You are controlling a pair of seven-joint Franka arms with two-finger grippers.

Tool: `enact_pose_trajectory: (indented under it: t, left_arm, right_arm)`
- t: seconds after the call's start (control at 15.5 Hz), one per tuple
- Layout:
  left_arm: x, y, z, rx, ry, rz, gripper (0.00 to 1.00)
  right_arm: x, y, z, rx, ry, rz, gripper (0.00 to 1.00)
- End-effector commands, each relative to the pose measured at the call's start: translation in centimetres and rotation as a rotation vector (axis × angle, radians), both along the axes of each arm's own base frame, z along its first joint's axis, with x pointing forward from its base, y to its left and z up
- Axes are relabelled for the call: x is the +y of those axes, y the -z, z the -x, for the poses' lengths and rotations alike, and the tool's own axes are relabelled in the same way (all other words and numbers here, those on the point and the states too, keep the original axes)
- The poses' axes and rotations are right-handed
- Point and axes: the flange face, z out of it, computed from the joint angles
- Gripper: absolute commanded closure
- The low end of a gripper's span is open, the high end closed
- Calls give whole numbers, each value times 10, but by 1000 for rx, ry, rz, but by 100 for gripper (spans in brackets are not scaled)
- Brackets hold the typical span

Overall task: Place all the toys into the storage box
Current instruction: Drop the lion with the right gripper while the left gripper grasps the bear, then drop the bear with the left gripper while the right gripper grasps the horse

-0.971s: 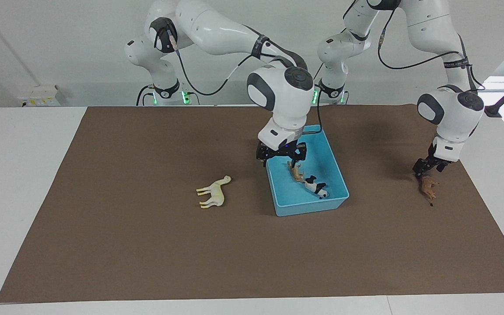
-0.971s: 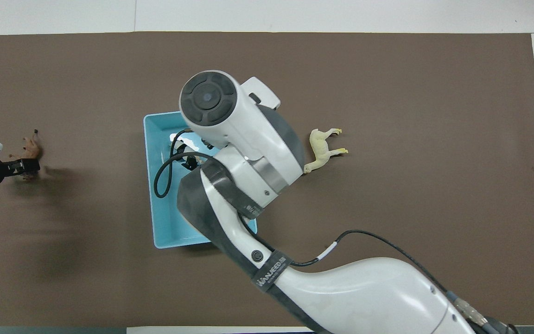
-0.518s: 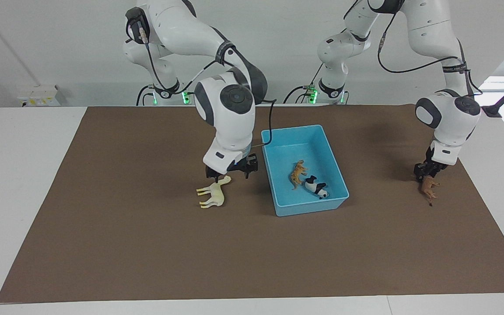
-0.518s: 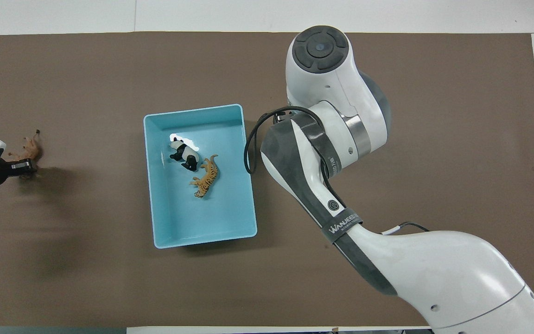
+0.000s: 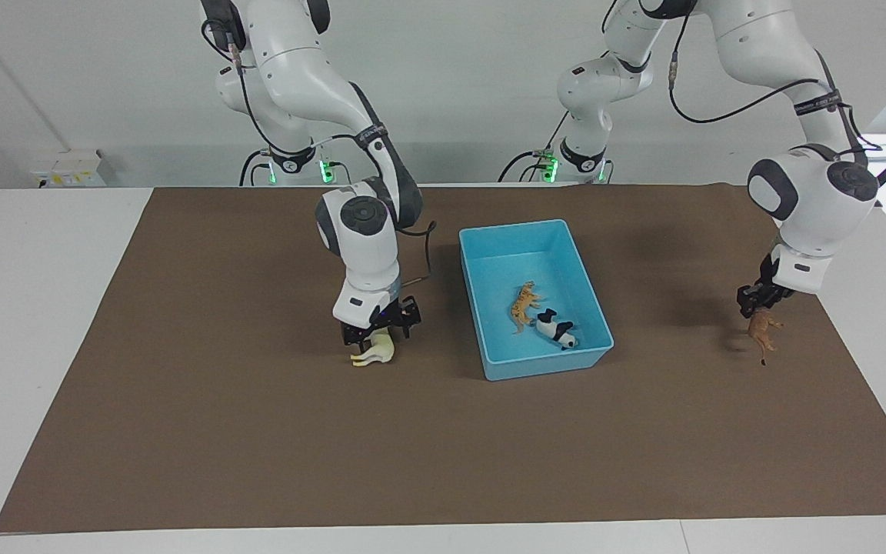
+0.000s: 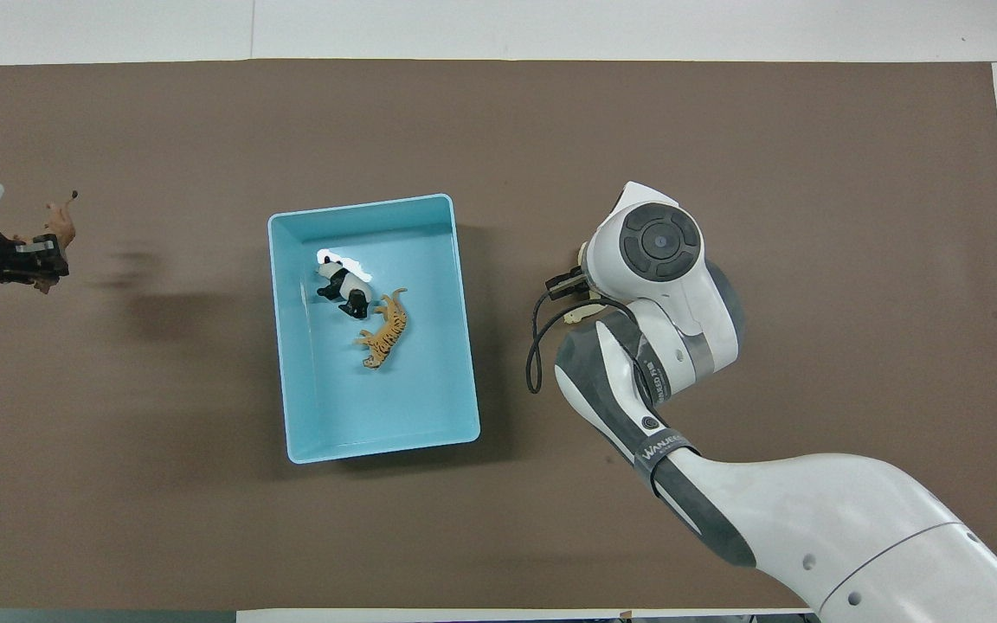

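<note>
Brown mat [image 5: 258, 431] carries the light blue storage box [image 5: 593, 312], panda [image 5: 555, 330] and tiger [image 5: 523, 305] inside. Right gripper [image 5: 374, 336] straddles the camel [image 5: 374, 352], fingers spread. Left gripper [image 5: 753, 302] pinches the lion [image 5: 760, 331], raised over the mat's left-arm end.

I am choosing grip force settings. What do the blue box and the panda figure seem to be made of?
The storage box looks like smooth moulded plastic: uniform light blue, thin walls, rounded corners, a slight sheen. The panda lying inside it appears to be hard painted plastic, with crisp black and white patches and a small highlight; rubber cannot be excluded.
</note>
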Motion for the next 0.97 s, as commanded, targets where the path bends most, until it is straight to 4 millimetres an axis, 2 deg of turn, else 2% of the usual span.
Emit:
enact_pose_trajectory:
  t: [0.0, 0.06, 0.13, 0.19, 0.26, 0.32, 0.39, 0.45, 0.52, 0.58, 0.65, 0.78, 0.91]
  left_arm:
    - [-111, -44, 19, 11, -67, -7, 100]
    - [-152, -47, 29, 21, -85, -9, 100]
    - [-186, -47, 37, 29, -120, -11, 100]
    - [-221, -43, 52, 27, -155, -8, 100]
    - [-250, -34, 72, 18, -167, -4, 100]
    - [-270, -24, 86, -4, -166, 7, 100]
    - [-286, -14, 101, -23, -170, 20, 100]
    - [-298, -5, 116, -37, -186, 33, 93]
    - [-305, -4, 123, -43, -191, 38, 66]
    - [-307, -5, 124, -41, -193, 36, 27]
    - [-310, -8, 125, -34, -188, 30, 0]
    - [-308, -24, 121, -30, -185, 25, 0]
    - [-296, -54, 111, -36, -193, 23, 0]
  right_arm:
    - [-14, -1, 12, -27, -18, -22, 0]
    - [-16, 0, 11, -26, -22, -20, 28]
    - [-16, 0, 11, -25, -36, -18, 53]
    - [-17, -2, 10, -22, -34, -17, 100]
    - [-15, -2, 11, -20, -35, -17, 100]
    - [-17, -2, 10, -18, -37, -14, 100]
    - [-16, -3, 9, -18, -37, -14, 100]
    - [-11, -5, 10, -20, -39, -17, 100]
    - [-7, -11, 8, -15, -42, -15, 100]
    - [-5, -19, 5, 4, -43, -4, 100]
    - [-1, -29, 1, 21, -37, 3, 100]
    - [4, -52, -7, 35, 7, 9, 100]
    - [13, -77, -11, 52, 28, 13, 100]
